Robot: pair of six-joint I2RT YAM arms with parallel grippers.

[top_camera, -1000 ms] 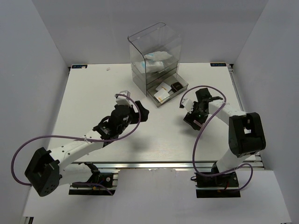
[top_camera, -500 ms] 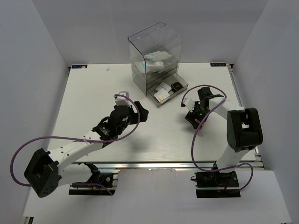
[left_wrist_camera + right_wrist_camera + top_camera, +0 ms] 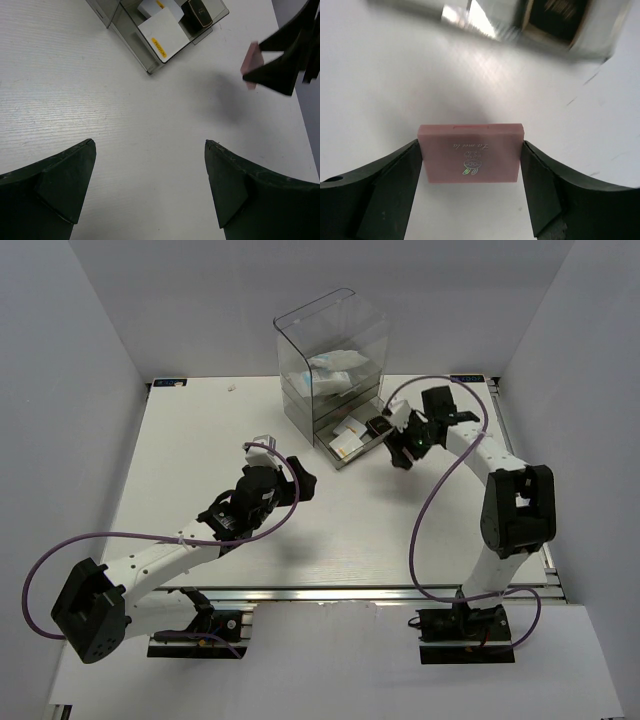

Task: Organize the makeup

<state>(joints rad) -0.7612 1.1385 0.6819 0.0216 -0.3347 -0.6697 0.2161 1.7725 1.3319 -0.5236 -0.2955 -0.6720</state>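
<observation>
Beside the open drawer [image 3: 130, 35], right gripper [image 3: 403, 445] moved up, pinching pink palette [image 3: 471, 152], left gripper [image 3: 150, 145] spread, unmoved

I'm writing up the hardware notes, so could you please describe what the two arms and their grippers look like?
The left arm and right arm have white links between boxy black joint housings, and each trails a looping purple cable. The left gripper and right gripper each have two broad, matte black fingers tapering to wedge-shaped tips.
</observation>
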